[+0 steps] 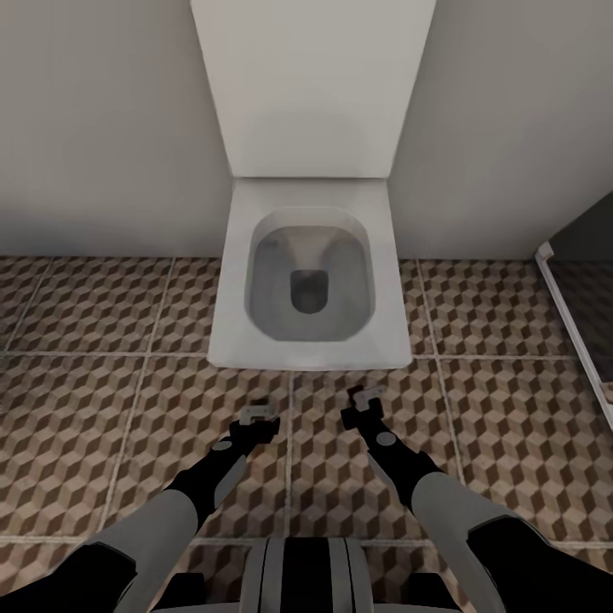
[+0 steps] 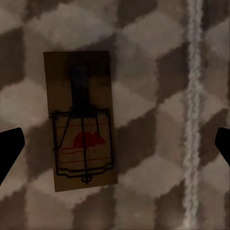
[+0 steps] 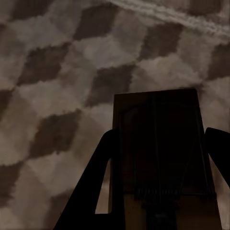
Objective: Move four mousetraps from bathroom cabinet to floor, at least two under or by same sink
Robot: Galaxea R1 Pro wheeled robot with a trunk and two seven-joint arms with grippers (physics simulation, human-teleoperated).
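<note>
One mousetrap (image 2: 84,139), a tan board with a black spring bar and a printed red mouse, lies flat on the cube-patterned bathroom floor (image 1: 511,426). My left gripper (image 2: 115,143) hangs open above it, its dark fingertips (image 2: 9,148) wide apart at the picture's sides. In the head view the left gripper (image 1: 257,417) hovers low over the tiles just in front of the toilet. My right gripper (image 1: 364,400) is beside it, shut on a second mousetrap (image 3: 158,129) held a little above the floor (image 3: 57,72). The cabinet and the bathroom sink are out of view.
A white square toilet (image 1: 306,281) with its lid up stands straight ahead against the grey wall (image 1: 102,128). A white-edged raised rim (image 1: 579,328) with a dark panel runs along the right side. Tiled floor extends to the left and right of the toilet.
</note>
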